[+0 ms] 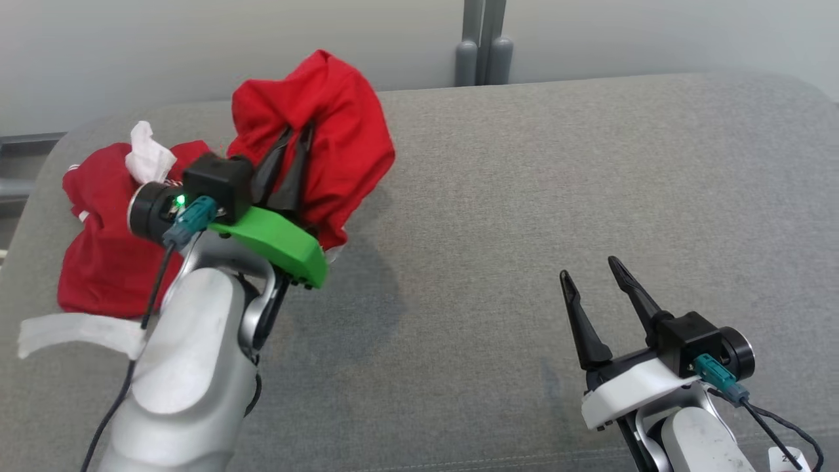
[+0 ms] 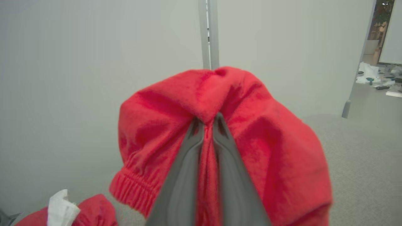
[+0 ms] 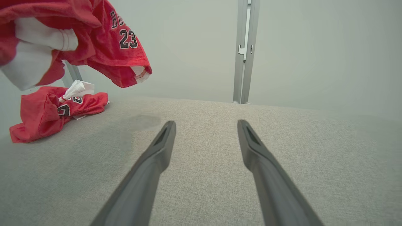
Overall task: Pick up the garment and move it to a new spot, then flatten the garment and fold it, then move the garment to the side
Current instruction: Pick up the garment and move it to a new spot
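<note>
- Left gripper [image 2: 205, 121] is pinched narrow on a fold of the red garment [image 1: 341, 131] — bunched and lifted clear of the grey cushion [image 1: 524, 196], which we judge is for carrying it to a new spot.
- Right gripper [image 1: 591, 269] is wide and empty, low over the cushion — out of the way, we think.
- Second red heap [image 1: 105, 262] lies at the far left; we can't tell if it joins the lifted piece.

The garment [image 1: 347, 111] is hanging from the left gripper [image 1: 298, 131] at the upper left of the frame, above the cushion [image 1: 524, 196]. A second garment [image 1: 105, 262] is lying on this cushion at far left. The right gripper [image 1: 588, 267] is hovering at lower right, well apart.
</note>
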Robot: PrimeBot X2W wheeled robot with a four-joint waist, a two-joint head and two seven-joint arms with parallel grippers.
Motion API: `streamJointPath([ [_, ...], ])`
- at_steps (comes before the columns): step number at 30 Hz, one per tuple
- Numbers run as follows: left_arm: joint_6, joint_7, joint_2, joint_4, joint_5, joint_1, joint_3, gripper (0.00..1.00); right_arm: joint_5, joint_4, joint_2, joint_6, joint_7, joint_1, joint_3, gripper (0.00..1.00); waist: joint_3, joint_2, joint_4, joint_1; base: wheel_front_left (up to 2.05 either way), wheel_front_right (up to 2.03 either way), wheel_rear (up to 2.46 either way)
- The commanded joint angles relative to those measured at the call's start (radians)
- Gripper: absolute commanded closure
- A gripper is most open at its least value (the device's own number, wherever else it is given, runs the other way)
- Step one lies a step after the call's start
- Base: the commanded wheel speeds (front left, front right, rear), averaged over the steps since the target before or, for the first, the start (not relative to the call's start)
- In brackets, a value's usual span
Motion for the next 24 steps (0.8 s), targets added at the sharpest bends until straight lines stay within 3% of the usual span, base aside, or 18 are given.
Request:
streamJointPath([
  [1, -0.001, 0.003, -0.010, -0.010, 0.016, -0.023, -0.024, 1.00, 0.007, 0.000, -0.004, 0.000, -0.003, 0.004, 0.002, 0.00, -0.002, 0.0000, -0.060, 0.0001, 0.00, 0.00, 0.00],
  [13, -0.005, -0.067, -0.017, 0.068, 0.091, -0.202, -0.301, 1.00, 0.009, -0.010, -0.003, 0.000, -0.003, -0.040, 0.007, 0.00, 0.081, 0.0000, -0.241, 0.0001, 0.00, 0.00, 0.00],
  [24, -0.003, -0.150, -0.004, 0.311, 0.069, -0.300, -0.522, 1.00, 0.040, -0.029, -0.003, 0.000, -0.003, -0.076, 0.028, 0.00, 0.186, 0.0000, -0.346, 0.0001, 0.00, 0.00, 0.00],
])
